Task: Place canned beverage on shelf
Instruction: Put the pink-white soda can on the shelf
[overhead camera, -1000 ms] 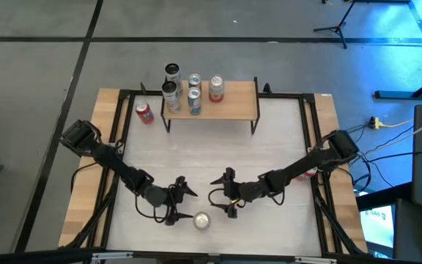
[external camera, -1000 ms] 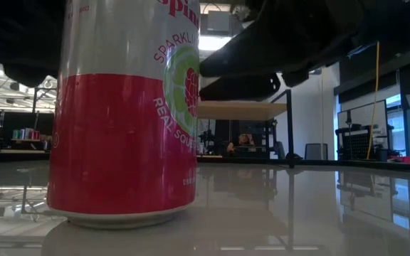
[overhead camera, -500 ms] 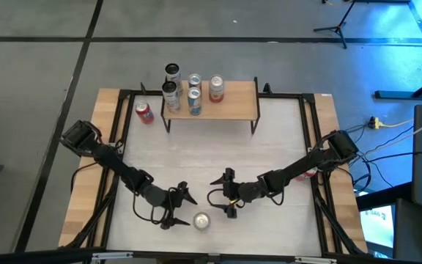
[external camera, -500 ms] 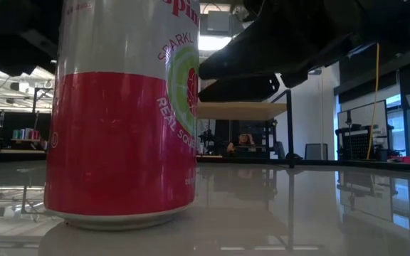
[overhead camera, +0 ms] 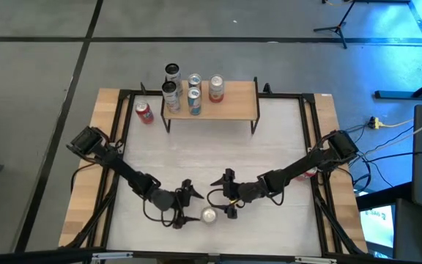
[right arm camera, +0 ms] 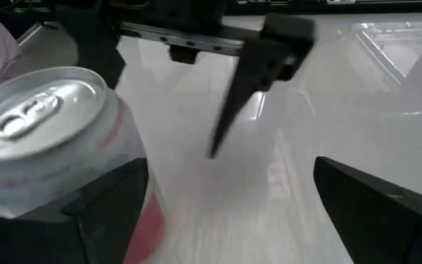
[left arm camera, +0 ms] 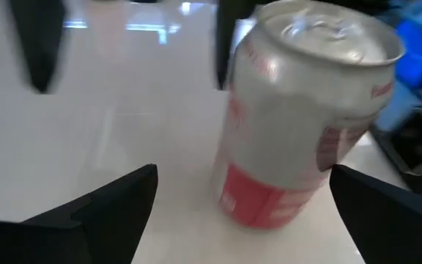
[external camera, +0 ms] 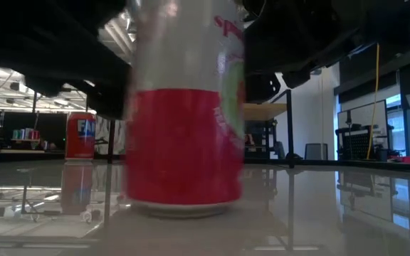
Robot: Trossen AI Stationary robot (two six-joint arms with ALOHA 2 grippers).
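A red-and-white beverage can (overhead camera: 209,215) stands upright on the white tabletop near its front edge, large in the low view (external camera: 184,142). My left gripper (overhead camera: 190,210) is open and comes level from the left, the can just past the tip of its near-side finger. My right gripper (overhead camera: 218,198) is open just right of the can (right arm camera: 42,139), with nothing between its fingers. The light-wood shelf (overhead camera: 233,108) stands at the far edge with several cans on top. My left gripper has nothing between its open fingers. The near-side finger (left arm camera: 365,205) ends right beside the can's side. I cannot tell whether it touches. The can stands upright on the table.
A red can (overhead camera: 144,112) stands on the table left of the shelf and shows far off in the low view (external camera: 80,135). A black frame (overhead camera: 310,139) borders the white top. Open tabletop lies between the grippers and the shelf.
My left gripper has moved toward the table's right and near edges, up to the can, its near-side fingertip now right beside it. The can has slid a little toward the right edge, staying upright, and uncovers the far red can in the low view.
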